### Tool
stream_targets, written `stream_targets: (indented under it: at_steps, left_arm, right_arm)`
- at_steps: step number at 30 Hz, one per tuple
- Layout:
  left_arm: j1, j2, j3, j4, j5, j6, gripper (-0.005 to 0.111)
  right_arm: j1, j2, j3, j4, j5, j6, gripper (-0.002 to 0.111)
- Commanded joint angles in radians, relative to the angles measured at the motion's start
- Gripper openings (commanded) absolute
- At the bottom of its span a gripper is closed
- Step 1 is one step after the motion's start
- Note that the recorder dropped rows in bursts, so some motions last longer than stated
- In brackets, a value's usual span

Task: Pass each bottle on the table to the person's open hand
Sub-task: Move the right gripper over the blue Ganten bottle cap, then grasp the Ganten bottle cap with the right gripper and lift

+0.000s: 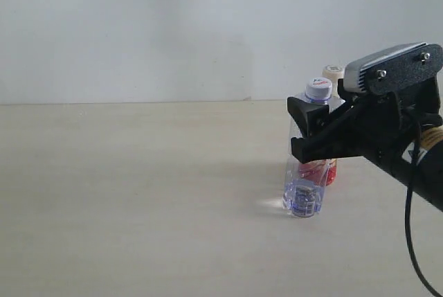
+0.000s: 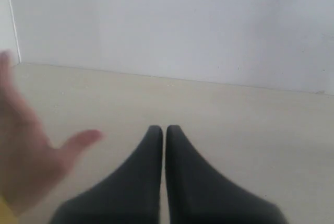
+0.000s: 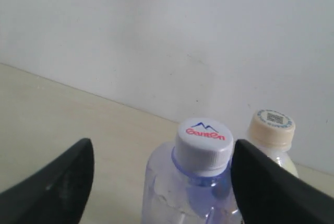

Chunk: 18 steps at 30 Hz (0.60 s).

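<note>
Two plastic bottles: your black right gripper [image 3: 162,150] gapes around the tall clear bluish bottle [image 1: 303,196], white-capped; a cream-capped red-based bottle [image 1: 333,73] stands behind. Your left gripper [image 2: 164,130] is closed.

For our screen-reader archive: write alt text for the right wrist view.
An open black gripper straddles the top of a clear bottle with a white cap printed in red. Behind it is a second bottle with a cream cap. A pale table and a white wall fill the background.
</note>
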<state>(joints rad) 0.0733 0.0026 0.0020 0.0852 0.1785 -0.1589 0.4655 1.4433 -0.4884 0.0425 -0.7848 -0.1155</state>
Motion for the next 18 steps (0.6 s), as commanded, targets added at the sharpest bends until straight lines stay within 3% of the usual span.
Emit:
stream_targets:
  at_steps: [1,9,18]
  left_arm:
    - [-0.001,-0.003,-0.002,0.000,0.001,-0.002,0.004]
    - [-0.001,-0.003,-0.002,0.000,0.001,-0.002,0.004]
    - [-0.001,-0.003,-0.002,0.000,0.001,-0.002,0.004]
  right_arm:
    - [-0.007,0.045,-0.044,0.022,-0.032,-0.005,0.069]
    - [-0.007,0.060,-0.118,0.106,0.073,-0.085,0.069]
    - [-0.007,0.127,-0.151,0.154,0.050,-0.107,0.069]
